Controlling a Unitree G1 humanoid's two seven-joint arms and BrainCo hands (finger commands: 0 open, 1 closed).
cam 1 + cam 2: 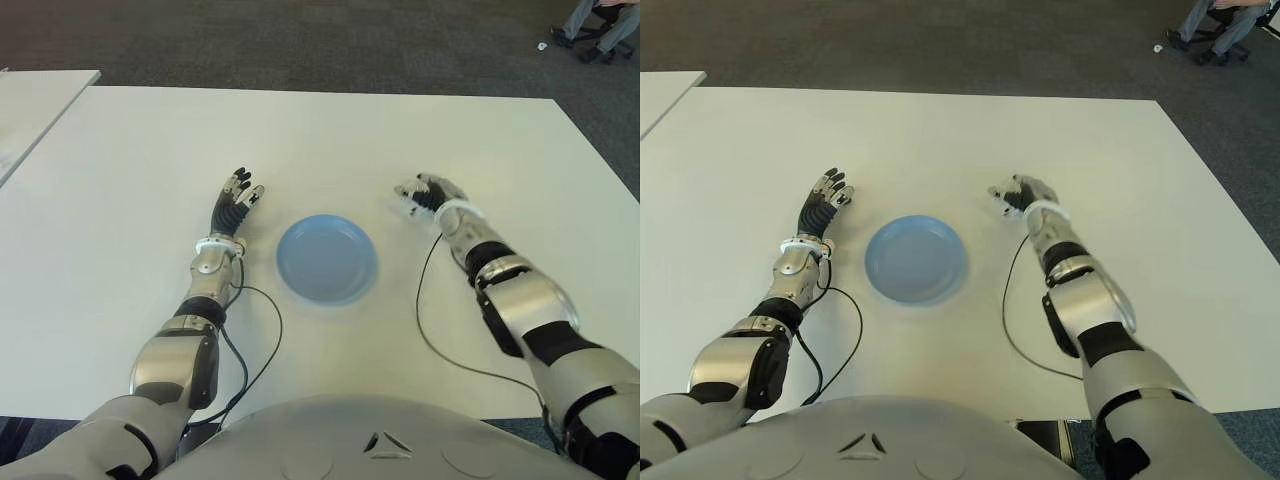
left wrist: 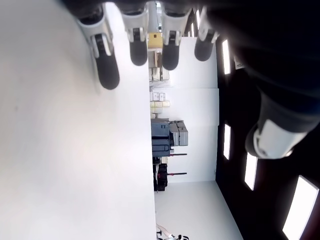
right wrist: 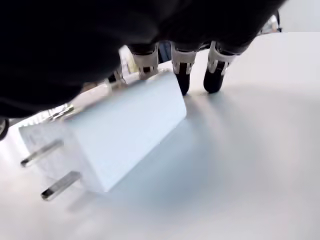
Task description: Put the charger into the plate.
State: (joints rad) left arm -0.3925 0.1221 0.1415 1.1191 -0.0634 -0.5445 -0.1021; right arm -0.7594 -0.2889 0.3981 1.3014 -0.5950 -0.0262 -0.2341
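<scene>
The white charger (image 3: 125, 125) lies on the table with its two metal prongs pointing back toward the wrist; in the left eye view it peeks out as a small white block (image 1: 407, 208) at my right hand's left side. My right hand (image 1: 424, 194) is cupped over it, right of the plate, fingers (image 3: 181, 75) curled down along its far side with tips at the table. The round blue plate (image 1: 327, 258) sits empty between my arms. My left hand (image 1: 238, 198) shows left of the plate, fingers straight and spread, holding nothing.
The white table (image 1: 300, 140) stretches wide around the plate. Thin black cables (image 1: 425, 320) trail from both wrists toward my body. A second table (image 1: 40, 100) stands at the far left. A seated person's legs (image 1: 598, 28) show on the carpet at far right.
</scene>
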